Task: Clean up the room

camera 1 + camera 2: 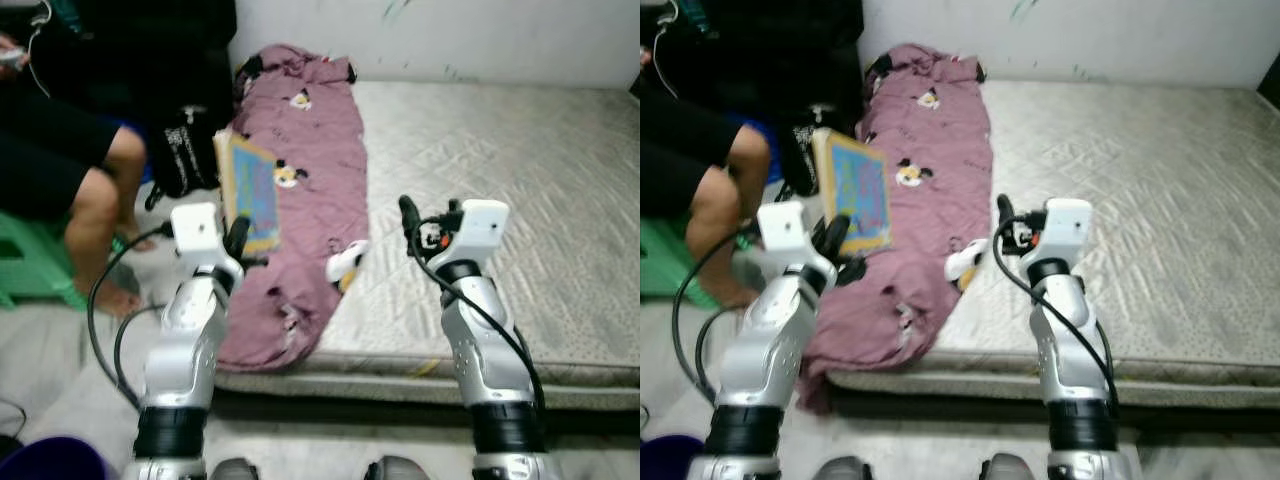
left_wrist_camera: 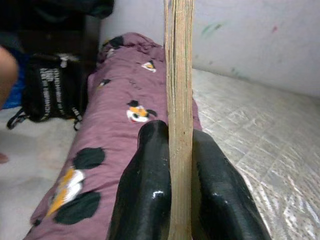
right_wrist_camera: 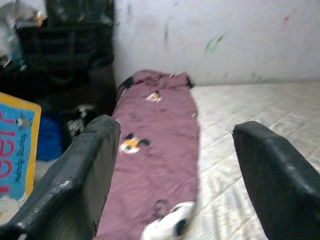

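The left pincer [image 1: 236,238] is squeezing a flat book [image 1: 249,190] between its two black fingers [image 2: 148,190]. The book is standing up on its edge, lifted above the left side of the bed. It has a blue cover with a yellow border. In the left wrist view, the thin tan edge of the book [image 2: 179,100] is running straight up between the two fingers, and both fingers are pressing on it.

The right pincer [image 1: 408,215] is spread wide and is holding nothing. It is hanging in the air over the front part of the mattress [image 1: 500,170], well apart from the book. In the right wrist view, its two fingers [image 3: 85,165] are sitting far from each other, with the bed showing between them.

A purple blanket [image 1: 310,150] with little cartoon mouse faces is lying in a long heap along the left side of the mattress. Its front end is drooping over the edge of the bed.

A person is sitting to the left of the bed, and a bare leg [image 1: 100,200] is showing. A black bag [image 1: 185,150] is resting on the floor between the leg and the bed.
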